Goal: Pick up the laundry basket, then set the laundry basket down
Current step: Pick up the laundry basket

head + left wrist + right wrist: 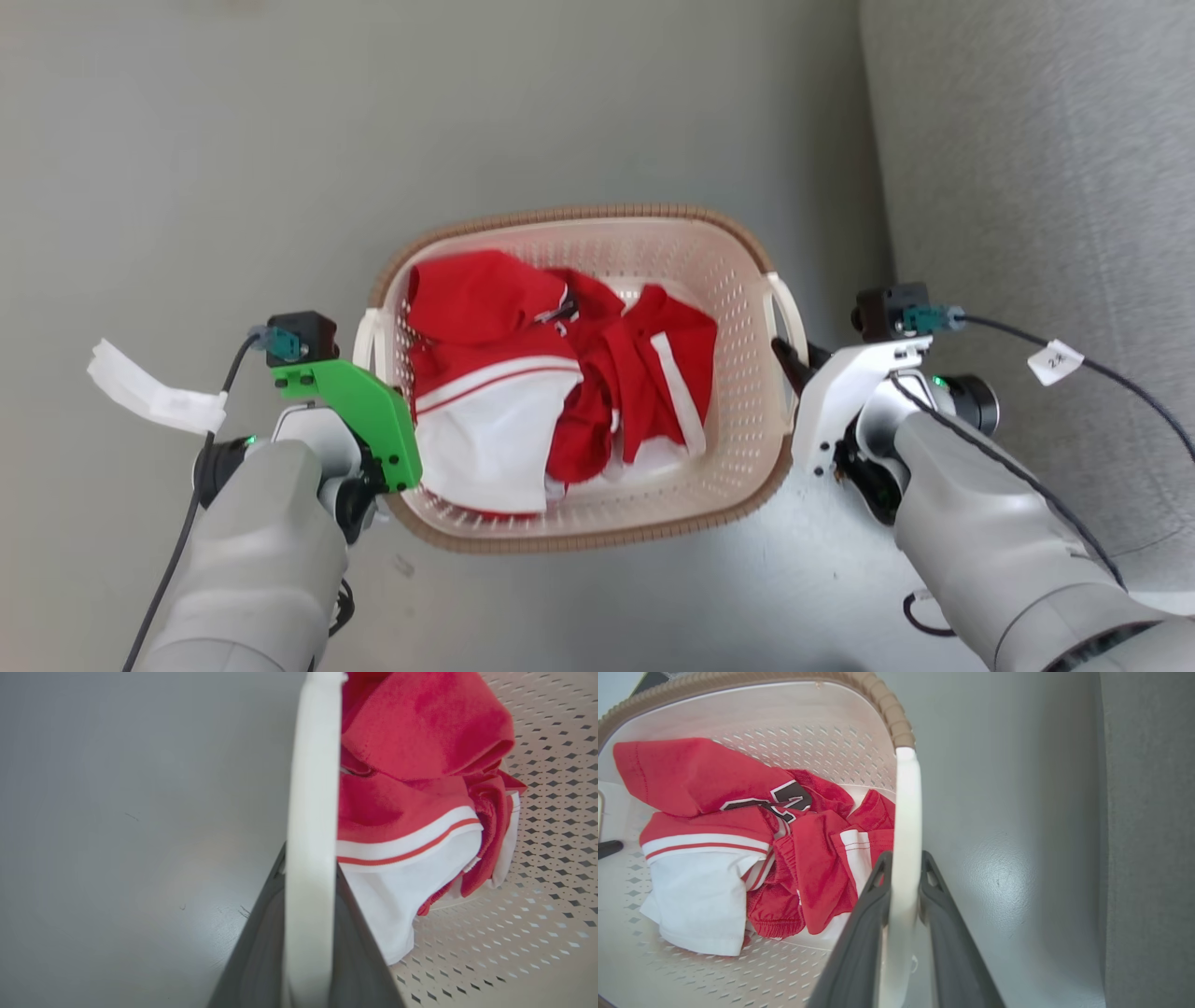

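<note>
Head view, laundry basket (597, 213): one basket sat in the middle, between the two grippers, over the smooth grey floor (280, 140). I could not tell if it touched the floor.
Head view, basket make: creamy plastic full of little holes, with round corners and a brown rim that looked woven.
Head view, handles: two white loops, the left handle (366, 338) and the right handle (789, 313), one on each short side.
Head view, clothes (560, 392): a soft, crumpled heap of red and white cloth lay inside the basket.
Head view, left gripper (373, 369): it was at the left handle. A flat green plate covered it, so its fingers were hidden.
Head view, right gripper (792, 359): one dark finger reached the right handle.
Head view, tags: two white ones, the left tag (154, 397) and the right tag (1055, 362), one by each arm.
Head view, grey fuzzy block (1027, 187): it stood to the right of the basket.
Left wrist view, left gripper: two smooth dark fingers (261, 952) squeezed the left handle, one on each side.
Left wrist view, clothes: the heap lay against the holey wall.
Right wrist view, right gripper: two dark fingers (859, 933) squeezed the right handle between them.
Right wrist view, rim: the bumpy brown edge curved round the top.
</note>
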`<state>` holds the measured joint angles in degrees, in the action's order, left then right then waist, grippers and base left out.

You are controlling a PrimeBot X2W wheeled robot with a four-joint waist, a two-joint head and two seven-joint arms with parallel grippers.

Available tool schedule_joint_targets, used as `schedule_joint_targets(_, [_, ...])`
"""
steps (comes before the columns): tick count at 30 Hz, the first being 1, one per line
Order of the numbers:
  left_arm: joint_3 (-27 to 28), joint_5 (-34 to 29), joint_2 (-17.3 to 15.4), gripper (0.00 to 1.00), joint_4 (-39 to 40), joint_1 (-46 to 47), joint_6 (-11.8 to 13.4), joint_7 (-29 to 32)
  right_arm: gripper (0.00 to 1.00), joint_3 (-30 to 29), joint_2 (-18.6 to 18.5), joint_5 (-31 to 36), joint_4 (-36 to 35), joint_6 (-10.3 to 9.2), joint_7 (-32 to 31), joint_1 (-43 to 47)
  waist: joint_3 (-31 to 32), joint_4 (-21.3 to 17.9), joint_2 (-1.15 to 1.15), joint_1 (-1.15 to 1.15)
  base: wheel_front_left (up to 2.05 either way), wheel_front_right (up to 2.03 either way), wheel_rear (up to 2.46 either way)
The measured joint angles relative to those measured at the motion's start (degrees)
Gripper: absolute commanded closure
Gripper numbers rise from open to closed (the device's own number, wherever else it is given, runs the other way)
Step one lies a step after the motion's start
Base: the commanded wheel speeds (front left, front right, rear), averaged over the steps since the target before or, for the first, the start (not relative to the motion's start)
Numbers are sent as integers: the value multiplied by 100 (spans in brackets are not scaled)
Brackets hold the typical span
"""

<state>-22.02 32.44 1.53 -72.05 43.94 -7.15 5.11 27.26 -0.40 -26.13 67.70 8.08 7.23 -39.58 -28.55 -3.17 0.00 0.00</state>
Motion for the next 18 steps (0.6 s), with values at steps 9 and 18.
schedule_joint_targets(9, [-8,115,0,100,-96,-302,-41,292,100,249,0,-436,-116,-1,-276,415,744,-70,0,0,0,0,0])
schedule_joint_targets(18, [-16,160,-1,100,-152,-564,-42,532,100,425,-3,-730,-175,-1,-573,737,1393,-113,0,0,0,0,0])
